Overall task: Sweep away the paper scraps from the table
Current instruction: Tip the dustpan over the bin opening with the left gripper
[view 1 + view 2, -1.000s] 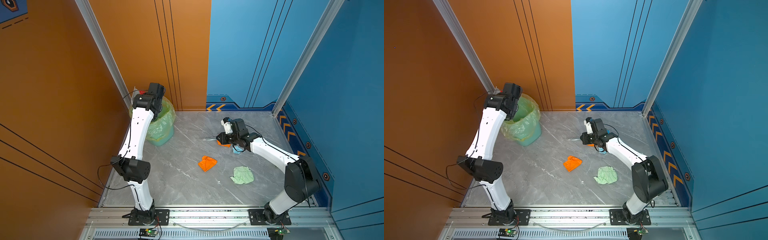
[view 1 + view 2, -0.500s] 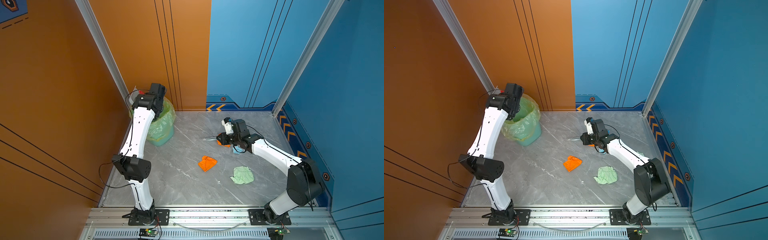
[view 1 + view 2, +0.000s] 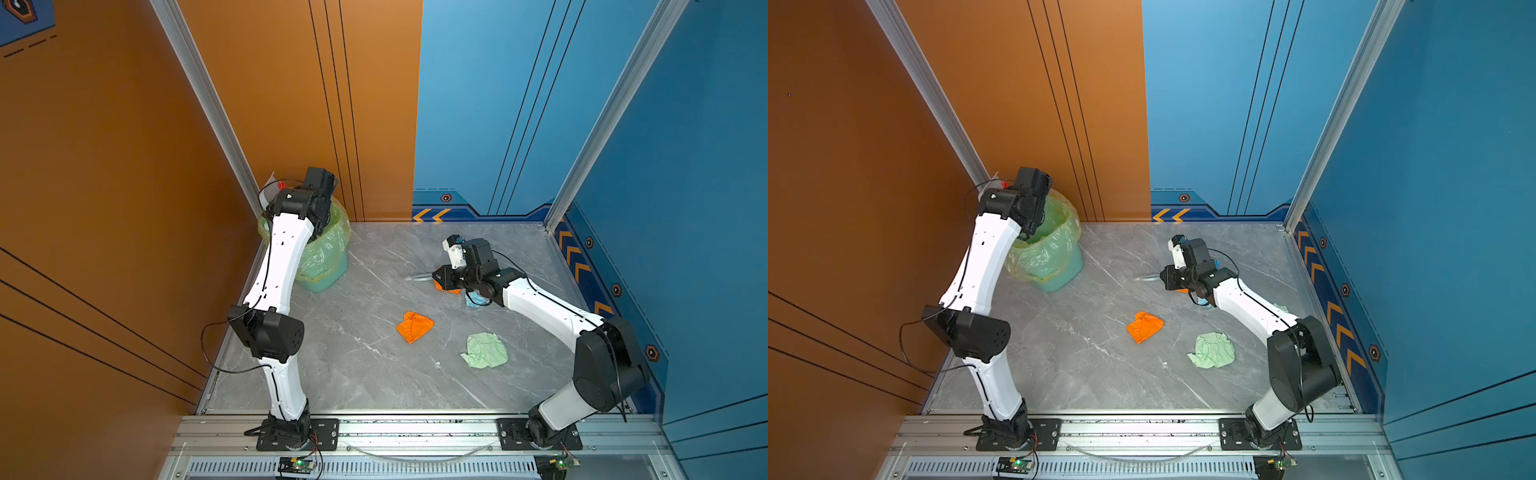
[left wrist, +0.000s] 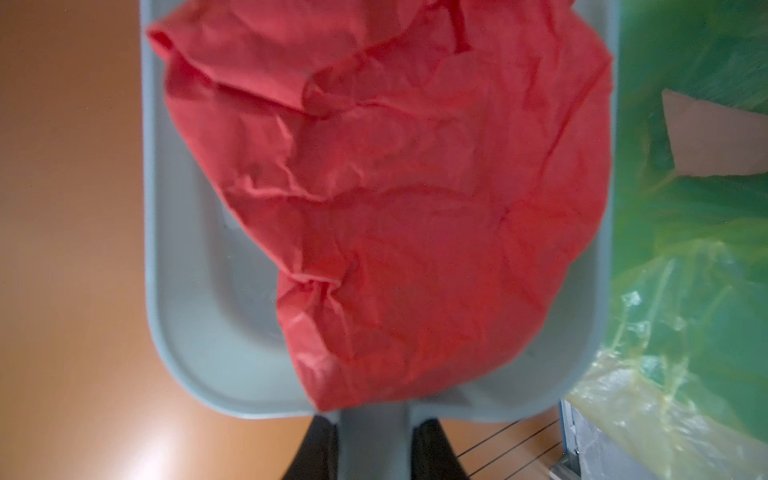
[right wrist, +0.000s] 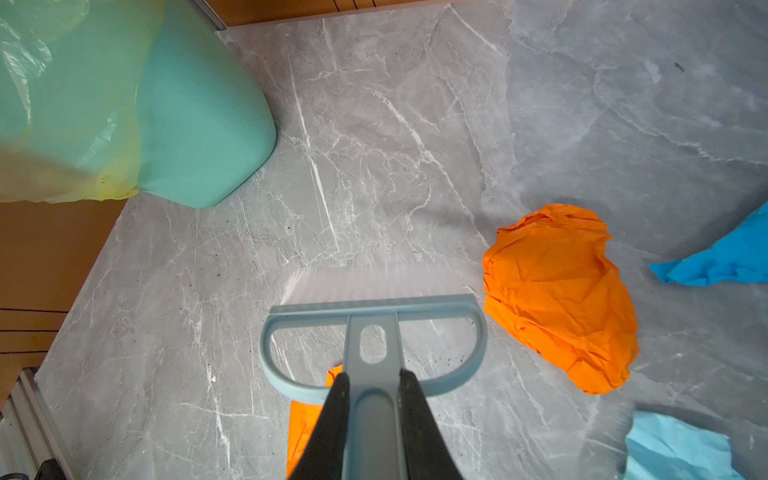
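Left gripper [image 4: 374, 422]: clamped on dustpan [image 4: 199, 291] handle.
Right gripper [image 5: 375, 376]: clamped on brush [image 5: 415, 306] handle.
Left wrist view alone: red scrap [image 4: 415, 187] lay in dustpan.

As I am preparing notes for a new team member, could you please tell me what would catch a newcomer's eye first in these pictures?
The crumpled red paper lying in the dustpan, held by the left gripper next to the green-bagged bin at the far left corner of the table, stands out first. Then come the orange scrap mid-table and the pale green scrap to its right, with the right gripper clamping a brush farther back.
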Robot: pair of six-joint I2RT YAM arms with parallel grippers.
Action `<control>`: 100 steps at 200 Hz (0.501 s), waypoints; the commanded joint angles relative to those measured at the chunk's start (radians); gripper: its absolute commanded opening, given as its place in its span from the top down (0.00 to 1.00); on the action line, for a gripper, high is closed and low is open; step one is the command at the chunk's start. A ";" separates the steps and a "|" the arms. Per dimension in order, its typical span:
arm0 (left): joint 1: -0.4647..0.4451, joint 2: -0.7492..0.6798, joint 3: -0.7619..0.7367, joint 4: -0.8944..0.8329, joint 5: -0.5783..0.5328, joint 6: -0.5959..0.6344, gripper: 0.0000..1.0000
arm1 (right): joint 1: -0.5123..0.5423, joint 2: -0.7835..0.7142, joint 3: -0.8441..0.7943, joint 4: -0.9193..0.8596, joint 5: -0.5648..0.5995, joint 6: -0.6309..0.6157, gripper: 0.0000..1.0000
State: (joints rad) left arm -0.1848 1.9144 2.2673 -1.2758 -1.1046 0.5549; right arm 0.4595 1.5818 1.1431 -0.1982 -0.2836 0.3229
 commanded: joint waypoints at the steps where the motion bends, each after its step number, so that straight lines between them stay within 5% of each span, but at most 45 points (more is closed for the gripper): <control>1: -0.005 -0.009 -0.033 -0.011 -0.037 0.053 1.00 | 0.007 -0.020 -0.018 0.003 0.025 -0.001 1.00; 100: -0.004 -0.017 -0.046 -0.010 -0.026 0.111 1.00 | 0.007 -0.040 -0.045 0.002 0.030 -0.005 1.00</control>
State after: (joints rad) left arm -0.1848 1.9144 2.2002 -1.2762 -1.1145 0.6483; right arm 0.4603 1.5742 1.1130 -0.1986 -0.2733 0.3225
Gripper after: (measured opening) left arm 0.230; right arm 0.199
